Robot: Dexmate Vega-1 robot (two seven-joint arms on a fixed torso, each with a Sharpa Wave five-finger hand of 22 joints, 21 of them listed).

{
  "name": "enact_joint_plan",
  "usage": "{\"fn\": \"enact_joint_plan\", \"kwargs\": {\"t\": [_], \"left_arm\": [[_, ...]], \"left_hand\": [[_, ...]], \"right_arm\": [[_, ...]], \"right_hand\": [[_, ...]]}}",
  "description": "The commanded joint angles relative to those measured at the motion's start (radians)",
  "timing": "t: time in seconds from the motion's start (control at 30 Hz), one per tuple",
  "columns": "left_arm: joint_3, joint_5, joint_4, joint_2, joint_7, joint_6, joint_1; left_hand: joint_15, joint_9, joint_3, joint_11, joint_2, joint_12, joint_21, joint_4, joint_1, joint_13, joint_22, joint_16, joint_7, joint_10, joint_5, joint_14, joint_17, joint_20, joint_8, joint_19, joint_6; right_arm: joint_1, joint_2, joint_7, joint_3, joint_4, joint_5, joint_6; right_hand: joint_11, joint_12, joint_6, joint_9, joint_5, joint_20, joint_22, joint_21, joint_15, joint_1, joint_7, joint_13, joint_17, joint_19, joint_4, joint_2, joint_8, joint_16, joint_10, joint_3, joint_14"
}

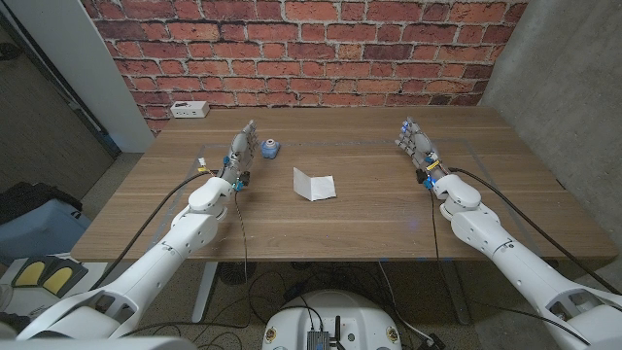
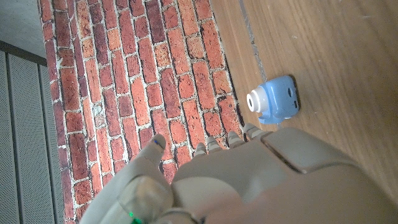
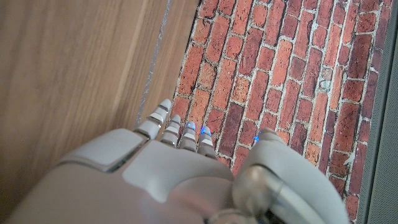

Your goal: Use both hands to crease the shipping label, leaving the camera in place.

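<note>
Folded shipping label [image 1: 314, 184] at frame centre; small blue camera [image 1: 269, 149] up-left, beside left hand [image 1: 242, 148]. White power strip [image 1: 188, 110] upper left. Left hand and right hand [image 1: 415, 142] both empty, fingers extended.

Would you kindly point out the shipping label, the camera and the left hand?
shipping label [image 1: 315, 184], head view, middle of the white sheet.
camera [image 2: 278, 99], left wrist view, blue body.
left hand [image 1: 241, 146], head view, middle of the hand.

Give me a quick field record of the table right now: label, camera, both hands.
label: white shipping label, mid-table between the hands, already showing a fold, one flap raised
camera: small blue camera, beside the left hand, apart from the label
left hand: raised, holds nothing, fingers extended
right hand: raised, holds nothing, clear of the label
other: white box at the far edge by the brick wall
</note>
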Motion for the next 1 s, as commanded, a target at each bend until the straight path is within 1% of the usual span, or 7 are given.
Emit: {"fn": "enact_joint_plan", "kwargs": {"t": [0.03,0.13,0.23,0.53,0.77,0.87,1.0], "left_arm": [[0.003,0.001,0.002,0.000,-0.001,0.006,-0.004],[0.005,0.001,0.004,-0.001,-0.002,0.007,-0.006],[0.006,-0.001,0.008,-0.003,-0.006,0.009,-0.009],[0.009,0.001,0.005,-0.001,-0.004,0.017,-0.008],[0.011,0.006,-0.002,0.002,0.001,0.020,-0.006],[0.013,0.008,-0.005,0.003,0.002,0.022,-0.006],[0.015,0.013,-0.009,0.005,0.004,0.023,-0.006]], "left_hand": [[-0.077,0.002,0.007,-0.001,0.012,0.005,0.003,-0.002,0.000,0.003,0.003,0.006,-0.005,-0.159,0.005,-0.166,0.005,-0.034,0.006,-0.064,-0.129],[-0.077,0.002,0.007,-0.001,0.012,0.005,0.002,-0.003,0.000,0.003,0.003,0.005,-0.005,-0.158,0.005,-0.166,0.005,-0.035,0.006,-0.064,-0.129],[-0.076,0.002,0.006,0.000,0.012,0.004,0.002,-0.004,0.000,0.003,0.003,0.005,-0.005,-0.157,0.005,-0.165,0.005,-0.035,0.005,-0.064,-0.129],[-0.075,0.002,0.006,0.003,0.012,0.002,0.000,-0.005,0.002,0.003,0.003,0.003,-0.006,-0.159,0.005,-0.167,0.005,-0.035,0.004,-0.065,-0.129],[-0.075,0.002,0.005,0.002,0.012,0.001,-0.002,-0.007,0.004,0.003,0.003,0.002,-0.006,-0.161,0.004,-0.168,0.005,-0.034,0.003,-0.066,-0.130],[-0.075,0.002,0.005,0.006,0.011,0.000,-0.002,-0.009,0.005,0.003,0.003,0.002,-0.004,-0.162,0.004,-0.168,0.005,-0.035,0.003,-0.066,-0.131],[-0.072,0.002,0.005,0.015,0.011,-0.002,-0.003,-0.010,0.006,0.003,0.003,0.001,0.002,-0.165,0.004,-0.171,0.005,-0.036,0.002,-0.066,-0.131]], "right_arm": [[0.000,-0.023,-0.042,-0.024,-0.036,-0.058,-0.033],[0.001,-0.034,-0.067,-0.033,-0.053,-0.090,-0.043],[0.000,-0.035,-0.095,-0.041,-0.056,-0.126,-0.033],[-0.011,-0.052,-0.149,-0.061,-0.093,-0.198,-0.051],[-0.021,-0.075,-0.192,-0.081,-0.132,-0.273,-0.074],[-0.023,-0.080,-0.208,-0.087,-0.145,-0.297,-0.083],[-0.025,-0.088,-0.231,-0.097,-0.158,-0.342,-0.085]], "right_hand": [[-0.003,0.005,0.012,0.003,0.006,0.000,0.005,0.002,-0.002,0.010,-0.009,0.005,0.003,-0.003,-0.002,0.010,0.006,0.000,0.008,0.015,-0.008],[-0.007,0.006,0.019,0.003,0.007,-0.003,0.005,0.002,-0.005,0.014,-0.017,0.005,0.003,-0.004,-0.004,0.020,0.008,0.001,0.009,0.021,-0.008],[-0.010,0.012,0.032,0.003,0.008,-0.007,0.005,0.004,-0.011,0.026,-0.003,0.005,0.002,-0.001,-0.011,0.032,0.011,0.005,0.029,0.034,0.003],[-0.004,0.016,0.050,0.003,0.008,-0.011,0.005,0.006,-0.010,0.040,0.003,0.005,0.001,0.007,-0.023,0.034,0.015,0.007,0.046,0.046,0.015],[-0.002,0.020,0.070,0.003,0.007,-0.016,0.005,0.008,-0.037,0.057,0.005,0.005,0.001,0.014,-0.036,0.036,0.018,0.010,0.070,0.061,0.035],[0.001,0.019,0.082,0.003,0.006,-0.046,0.005,0.010,-0.041,0.067,0.007,0.005,0.000,0.020,-0.044,0.036,0.018,0.009,0.077,0.070,0.040],[0.002,0.023,0.116,0.004,0.004,-0.069,0.004,0.012,-0.047,0.081,0.021,0.005,0.000,0.031,-0.056,0.036,0.025,0.010,0.104,0.084,0.057]]}}
